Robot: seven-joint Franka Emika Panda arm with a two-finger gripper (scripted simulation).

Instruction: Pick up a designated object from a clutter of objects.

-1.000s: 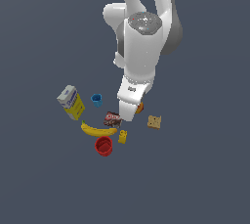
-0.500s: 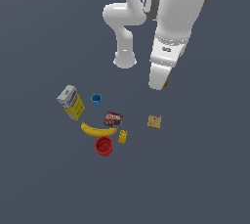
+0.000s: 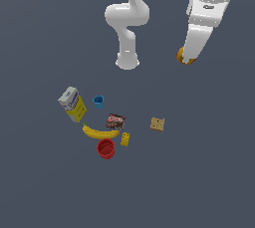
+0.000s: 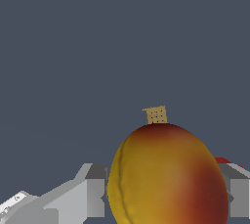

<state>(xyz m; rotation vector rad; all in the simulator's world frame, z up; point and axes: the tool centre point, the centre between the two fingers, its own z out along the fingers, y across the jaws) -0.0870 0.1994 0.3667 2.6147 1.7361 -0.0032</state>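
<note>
One peach point(image 4: 168, 176), seven cluttered items point(image 3: 115, 121)

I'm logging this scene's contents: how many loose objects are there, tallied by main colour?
Yellow: 3 (yellow-white box, curved banana, small block)
Blue cup: 1
Red bowl: 1
Dark packet: 1
Tan cracker: 1
Orange-yellow peach: 1
Total: 8

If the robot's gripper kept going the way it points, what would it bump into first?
Probably nothing soon: the gripper, shut on the peach, points at bare floor. The cracker lies roughly ahead, but depth is unclear.

Peach point(image 4: 168, 179) clamped in hand point(image 4: 166, 198), tan cracker square point(image 4: 156, 115) beyond
</note>
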